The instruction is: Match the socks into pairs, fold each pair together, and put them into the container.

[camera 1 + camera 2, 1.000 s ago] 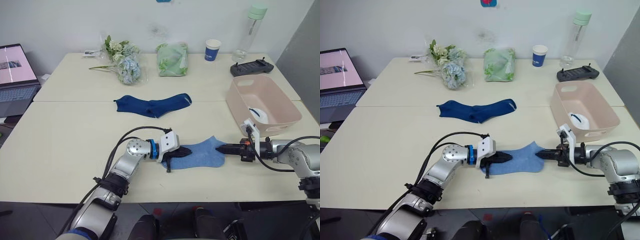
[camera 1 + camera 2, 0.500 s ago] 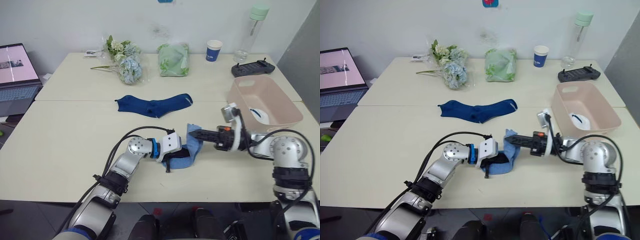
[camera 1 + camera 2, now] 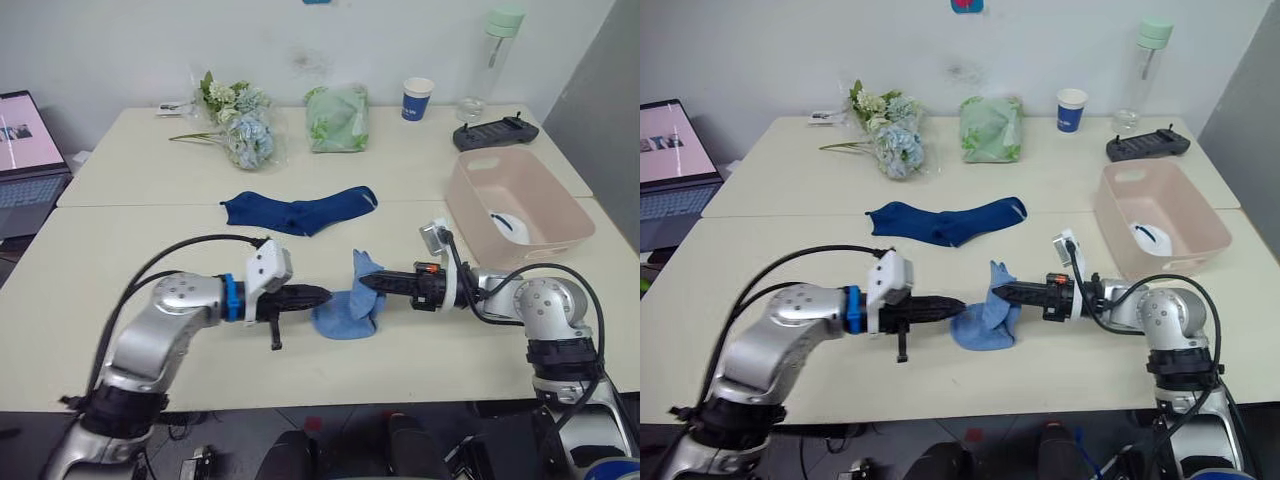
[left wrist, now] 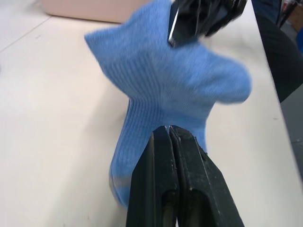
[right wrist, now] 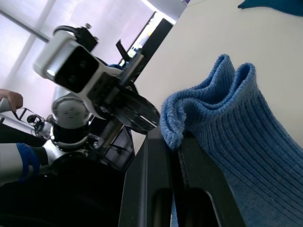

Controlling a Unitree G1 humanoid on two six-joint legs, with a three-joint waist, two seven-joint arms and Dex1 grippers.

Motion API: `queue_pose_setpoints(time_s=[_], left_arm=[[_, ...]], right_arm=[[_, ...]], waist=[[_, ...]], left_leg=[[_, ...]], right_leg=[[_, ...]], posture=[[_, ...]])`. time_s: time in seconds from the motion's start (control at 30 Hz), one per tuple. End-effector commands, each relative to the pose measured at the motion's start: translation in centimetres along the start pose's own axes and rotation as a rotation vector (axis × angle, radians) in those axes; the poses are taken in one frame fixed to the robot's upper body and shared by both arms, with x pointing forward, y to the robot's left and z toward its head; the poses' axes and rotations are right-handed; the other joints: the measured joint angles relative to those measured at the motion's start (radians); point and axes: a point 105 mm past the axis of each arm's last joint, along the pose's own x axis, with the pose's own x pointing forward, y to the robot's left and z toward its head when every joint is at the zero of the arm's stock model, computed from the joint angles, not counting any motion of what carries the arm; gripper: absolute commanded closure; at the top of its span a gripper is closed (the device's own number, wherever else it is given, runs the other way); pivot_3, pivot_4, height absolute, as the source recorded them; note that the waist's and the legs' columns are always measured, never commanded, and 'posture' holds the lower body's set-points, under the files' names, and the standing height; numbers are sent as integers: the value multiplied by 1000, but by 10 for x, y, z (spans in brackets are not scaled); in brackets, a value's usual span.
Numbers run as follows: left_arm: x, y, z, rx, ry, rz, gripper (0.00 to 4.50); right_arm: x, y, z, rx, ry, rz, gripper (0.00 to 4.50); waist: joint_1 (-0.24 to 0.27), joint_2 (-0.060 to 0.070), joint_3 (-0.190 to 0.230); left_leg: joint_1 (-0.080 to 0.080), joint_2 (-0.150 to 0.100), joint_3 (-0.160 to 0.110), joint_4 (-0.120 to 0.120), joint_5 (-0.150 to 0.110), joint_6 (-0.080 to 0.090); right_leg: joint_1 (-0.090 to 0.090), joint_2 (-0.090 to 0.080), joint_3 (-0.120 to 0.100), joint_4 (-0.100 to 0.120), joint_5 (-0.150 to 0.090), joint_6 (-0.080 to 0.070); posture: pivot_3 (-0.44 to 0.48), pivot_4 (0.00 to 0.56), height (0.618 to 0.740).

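Note:
A light blue sock (image 3: pixel 345 312) lies folded over on itself near the table's front edge; I cannot tell whether it is one sock or two. My right gripper (image 3: pixel 364 283) is shut on its raised upper edge, and the fabric shows pinched between the fingers (image 5: pixel 142 179). My left gripper (image 3: pixel 322 294) is shut, with its tips at the sock's left edge and nothing between them. A dark navy sock lies at mid-table. The pale pink container (image 3: pixel 560 205) stands at the right and holds a white sock (image 3: pixel 505 226).
Along the back of the table are a flower bunch (image 3: pixel 240 135), a green bag (image 3: pixel 337 103), a blue paper cup (image 3: pixel 417 98), a bottle (image 3: pixel 495 40) and a black controller (image 3: pixel 493 132). A laptop (image 3: pixel 20 150) stands at the far left.
My right gripper has carried the sock's right end up and leftward, folding it over. My left gripper has drawn back left, off the sock. The camera has also shifted.

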Motion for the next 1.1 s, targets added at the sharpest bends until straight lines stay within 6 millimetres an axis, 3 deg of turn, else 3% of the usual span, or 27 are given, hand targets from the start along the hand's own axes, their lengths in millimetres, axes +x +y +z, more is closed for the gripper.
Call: queue_pose_setpoints(time_s=[0.03, 0.17, 0.3, 0.43, 0.53, 0.6, 0.63, 0.8, 0.87, 0.97, 1.1], left_arm=[[-26, 3, 5, -10, 0, 99, 4473], [-33, 2, -2, -23, 15, 138, 4473], [-27, -2, 1, -19, 0, 134, 4500], [-24, -1, 4, -10, -13, 134, 4500], [-7, 3, 15, 28, -71, 109, 4500], [0, 3, 16, 36, -79, 95, 4500], [7, 2, 14, 29, -88, 85, 4500], [39, 3, -32, 54, 31, 50, 4500], [42, 8, -51, 63, 97, 69, 4500], [43, 9, -62, 57, 127, 72, 4500], [45, 7, -79, 44, 170, 50, 4500]], right_arm=[[13, 5, -1, -62, 36, 30, 4500], [24, -4, -12, -115, 101, -8, 4500], [24, -13, -11, -122, 99, -39, 3375], [22, -1, -2, -110, 72, 13, 1992], [3, 13, 16, -90, 1, 34, 933], [-4, 15, 21, -81, -21, 16, 191], [-9, 11, 21, -100, -17, -28, 27], [-30, -15, 9, -122, 54, -271, 27], [-33, -21, 2, -124, 74, -320, 27], [-34, -23, -3, -104, 90, -346, 27], [-28, -28, -29, -52, 194, -352, 27]], waist=[[0, 0, 0], [4, 0, 0], [9, 0, 0], [7, 0, 0], [11, 0, 0], [13, 0, 0], [11, 0, 0], [9, 0, 0], [4, 0, 0], [3, 0, 0], [6, 0, -1]], left_leg=[[0, 0, 0, 0, 0, 0], [0, 0, -1, 0, 0, 0], [0, -1, -1, 0, 0, 0], [-1, -1, -1, 0, 0, 0], [-1, -1, -1, 0, 0, 0], [-2, -1, -2, 0, 0, 0], [-2, -1, -1, 1, 0, 0], [-2, -3, 1, 0, 0, 0], [-1, -3, 1, 0, 0, 0], [-1, -2, 1, 0, 0, 0], [0, -2, 1, 0, 0, 0]], right_leg=[[0, 0, 0, 0, 0, 0], [0, 0, -1, 0, 0, 0], [1, -1, -1, -1, 0, 0], [0, -1, -1, -1, 0, 0], [0, -1, -1, -1, 0, 0], [1, -1, -1, -1, 0, 0], [1, -1, -1, -1, 0, 0], [0, -1, -1, -1, 0, 0], [0, 0, -1, -1, 0, 0], [-1, 0, 0, 0, 0, 0], [1, 0, 0, 0, 0, 0]], posture=[[0, 150, 740], [0, 150, 740], [0, 150, 740], [0, 150, 740], [0, 150, 740], [0, 150, 740], [0, 150, 740], [0, 150, 740], [0, 150, 740], [0, 150, 740], [0, 150, 740]])
